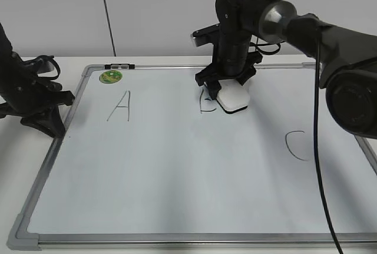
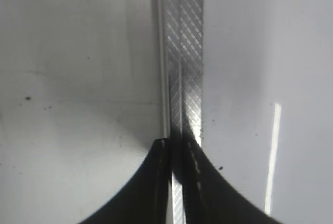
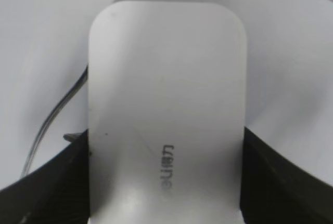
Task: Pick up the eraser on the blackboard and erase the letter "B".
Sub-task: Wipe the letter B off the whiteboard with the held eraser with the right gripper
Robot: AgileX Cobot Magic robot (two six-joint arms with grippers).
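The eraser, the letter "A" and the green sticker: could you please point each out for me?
eraser [image 1: 234,99]: exterior view, on its white top.
letter "A" [image 1: 121,106]: exterior view, on its crossbar.
green sticker [image 1: 110,76]: exterior view, on its centre.

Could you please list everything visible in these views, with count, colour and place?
whiteboard: one, pale blue-white with silver frame and grey corners, flat on the white table.
green sticker: one, round, far left corner of the board.
black clip: one, on the far frame edge above the sticker.
letter "A": one, black, left part of the board.
letter "B": one, black, middle, partly hidden by the eraser.
letter "C": one, black, right part.
eraser: one, white, on the board over the "B".
right hand: one, black, shut on the eraser.
left hand: one, black, shut, at the board's left frame edge.
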